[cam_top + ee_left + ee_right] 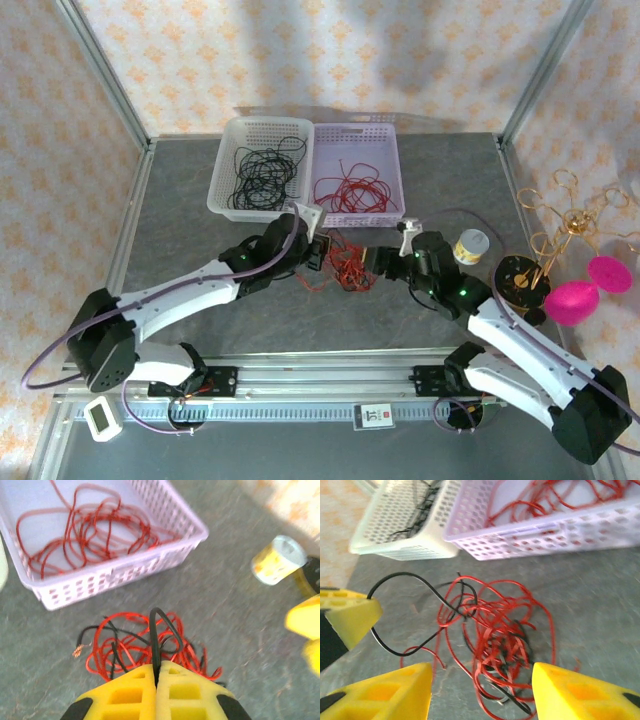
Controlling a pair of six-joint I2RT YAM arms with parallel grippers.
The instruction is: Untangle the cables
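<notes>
Your left gripper pinches one black cable, likely to draw it out; right gripper, at the tangle's 3 o'clock, stands spread, ready to anchor.

text: none legible | white tag on rail at 6 o'clock: print too small | yellow can label: blurred

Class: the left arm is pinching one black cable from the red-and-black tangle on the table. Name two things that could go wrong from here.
1. The left gripper has its fingers shut on a black cable that runs back into the tangle. Pulling may drag the whole bundle along or tighten knots.
2. The right gripper is open over the tangle, holding nothing. Closing now could catch several strands at once.
</notes>
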